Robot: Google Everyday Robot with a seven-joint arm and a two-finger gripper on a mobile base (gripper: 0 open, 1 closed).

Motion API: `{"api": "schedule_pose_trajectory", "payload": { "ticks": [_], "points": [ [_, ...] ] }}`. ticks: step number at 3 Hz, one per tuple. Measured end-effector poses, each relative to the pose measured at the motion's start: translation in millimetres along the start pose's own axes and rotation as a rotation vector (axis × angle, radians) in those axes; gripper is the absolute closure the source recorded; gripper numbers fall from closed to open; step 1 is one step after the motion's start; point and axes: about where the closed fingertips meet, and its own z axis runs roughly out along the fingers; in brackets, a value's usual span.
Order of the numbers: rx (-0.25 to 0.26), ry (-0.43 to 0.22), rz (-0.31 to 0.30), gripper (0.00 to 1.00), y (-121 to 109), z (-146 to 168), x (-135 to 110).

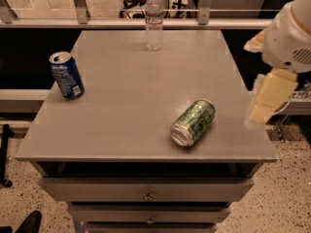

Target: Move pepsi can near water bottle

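Note:
The pepsi can [66, 75], dark blue with a silver top, stands upright near the left edge of the grey table [131, 96]. The water bottle [154, 21], clear with a white cap, stands upright at the middle of the table's far edge. My gripper [260, 113] hangs off the table's right edge, well above table height. It is far from the pepsi can and holds nothing that I can see.
A green patterned can [193, 122] lies on its side at the front right of the table, close to my gripper. Drawers [146, 195] sit under the tabletop. A railing [80, 4] runs behind the table.

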Motion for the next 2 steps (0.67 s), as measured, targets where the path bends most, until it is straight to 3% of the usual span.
{"api": "schedule_pose_trajectory", "payload": {
  "ticks": [2],
  "points": [
    [-0.098,-0.276,-0.029,0.0,5,72,-116]
  ]
}}
